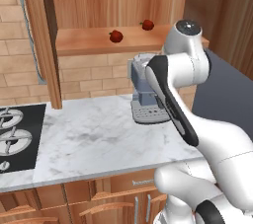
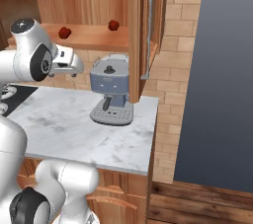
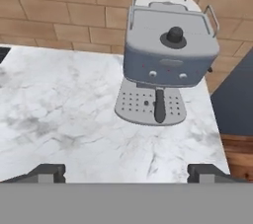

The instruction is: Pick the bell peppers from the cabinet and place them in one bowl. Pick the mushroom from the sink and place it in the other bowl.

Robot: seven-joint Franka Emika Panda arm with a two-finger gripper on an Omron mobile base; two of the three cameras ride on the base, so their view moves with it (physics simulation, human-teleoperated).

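The two bell peppers (image 1: 116,36) look small, light, glossy and probably slippery, so I judge I should pinch one across its round body, not by the stem. They sit on the cabinet (image 1: 106,40) shelf above the grey coffee machine (image 3: 165,65). My gripper (image 3: 126,172), tips spread wide and empty, points down at that machine from over the bench (image 1: 99,134), seemingly about level with the shelf.

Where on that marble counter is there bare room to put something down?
The counter lies bare between the stovetop and the coffee machine, out to its front edge. The right end by the wall is crowded by the machine. The shelf is free left of the peppers.
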